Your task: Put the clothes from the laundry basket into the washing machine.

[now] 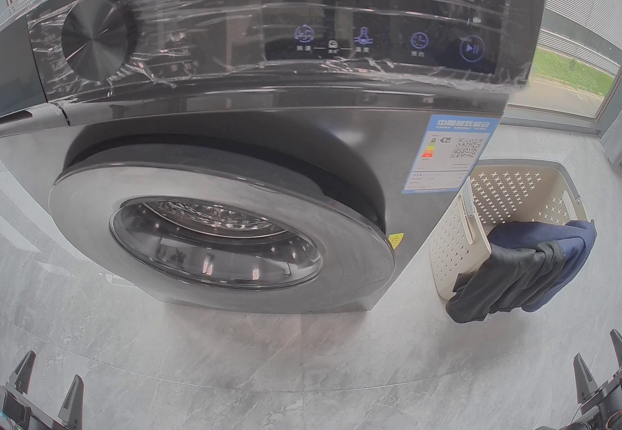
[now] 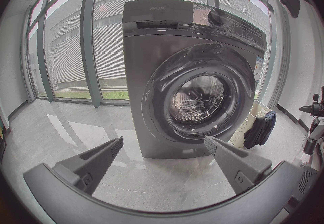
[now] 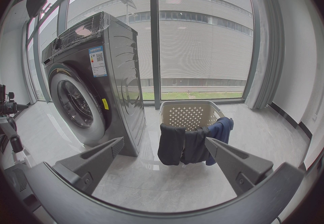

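Two garments, a black one (image 1: 505,279) and a navy-blue one (image 1: 573,240), hang draped over the near rim of the cream perforated plastic laundry basket (image 1: 453,246). They lie half in and half out, which leaves loose cloth exposed for a pinch from the front or from above. The basket stands on the grey marbled tile floor (image 1: 259,360), just beside the right flank of the dark grey front-loading washing machine (image 1: 363,146), so the carry to the drum should be short. The machine's round, glass-centred door (image 1: 220,243) looks shut against its front, which suggests it must be opened before any cloth can go in. Both arms sit low and well back from the machine. The left gripper (image 1: 46,386) faces the door with its fingers spread and nothing between them, seemingly placed for the door. The right gripper (image 1: 599,363), likewise released and empty, points at the basket and its hanging clothes. Neither touches anything, so the task appears not yet begun.
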{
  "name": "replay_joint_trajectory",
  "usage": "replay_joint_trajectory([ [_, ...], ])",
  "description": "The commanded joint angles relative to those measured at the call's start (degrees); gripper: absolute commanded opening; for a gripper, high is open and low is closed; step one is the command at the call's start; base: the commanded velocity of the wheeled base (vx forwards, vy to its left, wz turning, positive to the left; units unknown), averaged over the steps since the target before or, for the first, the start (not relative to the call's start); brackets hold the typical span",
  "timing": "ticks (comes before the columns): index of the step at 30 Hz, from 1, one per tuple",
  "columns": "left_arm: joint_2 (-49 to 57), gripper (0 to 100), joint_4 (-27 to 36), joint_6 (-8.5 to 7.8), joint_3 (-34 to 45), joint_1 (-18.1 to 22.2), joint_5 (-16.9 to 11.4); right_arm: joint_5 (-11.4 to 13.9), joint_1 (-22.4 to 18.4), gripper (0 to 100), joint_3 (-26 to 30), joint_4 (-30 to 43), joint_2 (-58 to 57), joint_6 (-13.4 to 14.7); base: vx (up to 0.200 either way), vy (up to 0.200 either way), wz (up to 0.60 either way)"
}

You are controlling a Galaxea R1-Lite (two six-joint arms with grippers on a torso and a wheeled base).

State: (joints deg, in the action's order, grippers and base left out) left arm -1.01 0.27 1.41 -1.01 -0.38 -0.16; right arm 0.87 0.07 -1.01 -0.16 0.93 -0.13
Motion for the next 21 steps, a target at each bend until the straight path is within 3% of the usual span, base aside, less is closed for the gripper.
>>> replay_joint_trajectory([
  [1, 0.5, 100, 0.0, 0.08, 0.8, 0.0, 0.0, 0.0, 0.0, 100, 1.0, 0.0, -0.9, 0.0, 0.0, 0.0, 0.0],
  [3, 0.5, 100, -0.1, 0.08, 0.8, 0.0, 0.0, 0.0, 0.0, 100, 1.0, 0.0, -0.9, 0.0, 0.0, 0.0, 0.0],
  [18, 0.5, 100, 0.0, 0.34, 0.8, 0.0, 0.0, 0.0, 0.0, 100, 1.0, 0.0, -0.9, 0.0, 0.0, 0.2, 0.0],
  [21, 0.5, 100, 0.0, 0.08, 0.8, 0.0, 0.0, 0.0, 0.0, 100, 1.0, 0.0, -0.9, 0.0, 0.0, 0.0, 0.0],
])
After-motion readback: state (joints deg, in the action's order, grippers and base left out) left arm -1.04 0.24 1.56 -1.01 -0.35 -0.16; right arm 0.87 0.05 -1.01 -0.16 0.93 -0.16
